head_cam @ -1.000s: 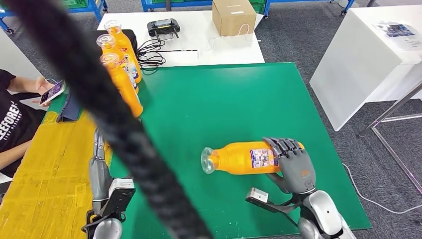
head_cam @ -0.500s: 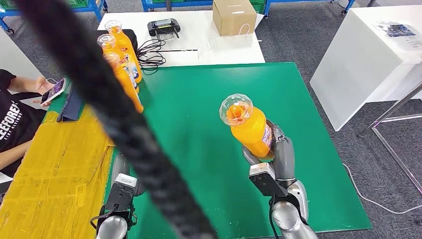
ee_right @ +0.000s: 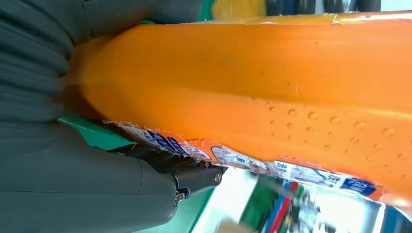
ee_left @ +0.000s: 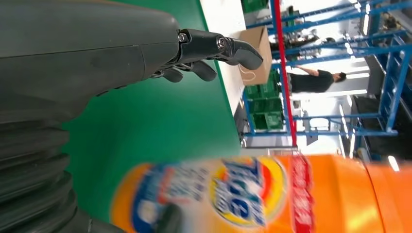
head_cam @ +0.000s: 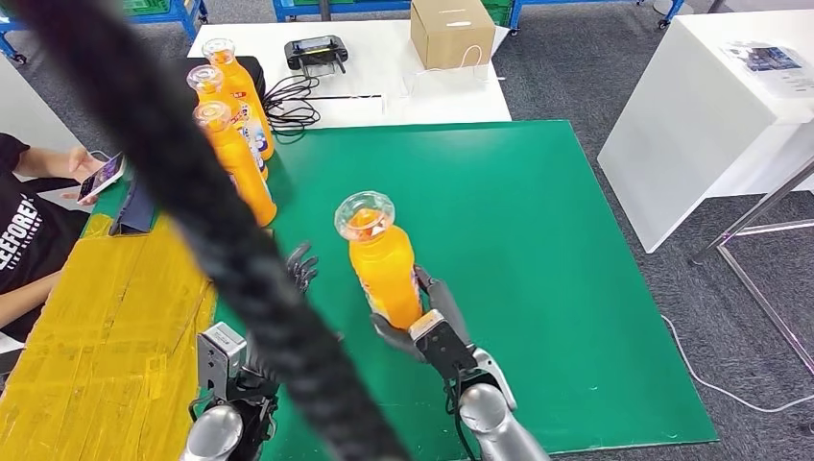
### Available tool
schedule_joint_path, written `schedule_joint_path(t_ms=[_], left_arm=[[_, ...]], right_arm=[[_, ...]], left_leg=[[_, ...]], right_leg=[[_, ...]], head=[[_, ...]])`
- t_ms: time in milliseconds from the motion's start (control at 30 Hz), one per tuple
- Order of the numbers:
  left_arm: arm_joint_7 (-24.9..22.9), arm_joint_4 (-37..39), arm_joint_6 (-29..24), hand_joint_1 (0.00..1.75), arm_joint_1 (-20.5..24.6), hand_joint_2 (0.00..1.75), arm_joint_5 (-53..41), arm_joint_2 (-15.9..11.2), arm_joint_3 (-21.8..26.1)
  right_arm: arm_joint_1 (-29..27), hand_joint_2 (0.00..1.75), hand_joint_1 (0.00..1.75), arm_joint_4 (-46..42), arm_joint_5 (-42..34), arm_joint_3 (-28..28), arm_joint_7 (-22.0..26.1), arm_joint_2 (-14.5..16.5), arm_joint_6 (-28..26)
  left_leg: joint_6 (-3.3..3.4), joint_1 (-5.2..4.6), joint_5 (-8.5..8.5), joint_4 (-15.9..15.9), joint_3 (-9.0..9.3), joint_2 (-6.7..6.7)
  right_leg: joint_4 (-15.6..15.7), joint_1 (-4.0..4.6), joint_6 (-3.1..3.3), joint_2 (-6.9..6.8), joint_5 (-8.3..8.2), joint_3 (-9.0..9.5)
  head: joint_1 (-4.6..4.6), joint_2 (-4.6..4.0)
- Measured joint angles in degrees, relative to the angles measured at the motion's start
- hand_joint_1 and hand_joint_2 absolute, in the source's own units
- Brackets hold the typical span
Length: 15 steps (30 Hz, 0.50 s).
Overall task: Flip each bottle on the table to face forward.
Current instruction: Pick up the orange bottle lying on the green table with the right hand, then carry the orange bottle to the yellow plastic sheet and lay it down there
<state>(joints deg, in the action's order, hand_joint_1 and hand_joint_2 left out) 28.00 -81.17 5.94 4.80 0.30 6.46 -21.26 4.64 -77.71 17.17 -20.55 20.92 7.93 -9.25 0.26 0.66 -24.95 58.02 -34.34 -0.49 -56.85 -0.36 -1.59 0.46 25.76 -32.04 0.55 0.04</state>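
Right hand (head_cam: 434, 331) wrapped around the lower body of an orange plastic juice bottle with a clear cap (head_cam: 382, 259), held upright above the green table mat (head_cam: 538, 221), cap toward the camera. Left hand (head_cam: 299, 269) just beside, fingers spread and holding nothing, its wrist view facing the bottle's label (ee_left: 243, 191). Three more orange bottles (head_cam: 233, 134) upright at the mat's far left corner.
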Motion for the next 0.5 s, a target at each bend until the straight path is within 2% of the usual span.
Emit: schedule_joint_path(t_ms=[267, 500], left_arm=[[0.0, -0.6, 0.2, 0.0, 0.9, 1.75, 0.8, -0.5, -1.4], [0.1, -0.6, 0.2, 0.0, 0.7, 1.75, 1.2, -1.1, -1.4]], right_arm=[[2.4, 1.75, 1.74, 4.7, 5.1, -10.8, 0.1, 0.8, 2.5], [4.9, 1.75, 1.74, 6.6, 9.6, -15.4, 0.1, 0.3, 1.7]], left_leg=[[0.0, -0.01, 0.0, 0.0, -0.01, -0.02], [-0.01, -0.01, 0.01, 0.0, 0.0, 0.01]], right_leg=[[0.0, -0.02, 0.0, -0.02, 0.0, -0.04], [0.0, -0.02, 0.0, -0.01, 0.0, -0.07]], head=[[0.0, 0.0], [0.0, 0.0]])
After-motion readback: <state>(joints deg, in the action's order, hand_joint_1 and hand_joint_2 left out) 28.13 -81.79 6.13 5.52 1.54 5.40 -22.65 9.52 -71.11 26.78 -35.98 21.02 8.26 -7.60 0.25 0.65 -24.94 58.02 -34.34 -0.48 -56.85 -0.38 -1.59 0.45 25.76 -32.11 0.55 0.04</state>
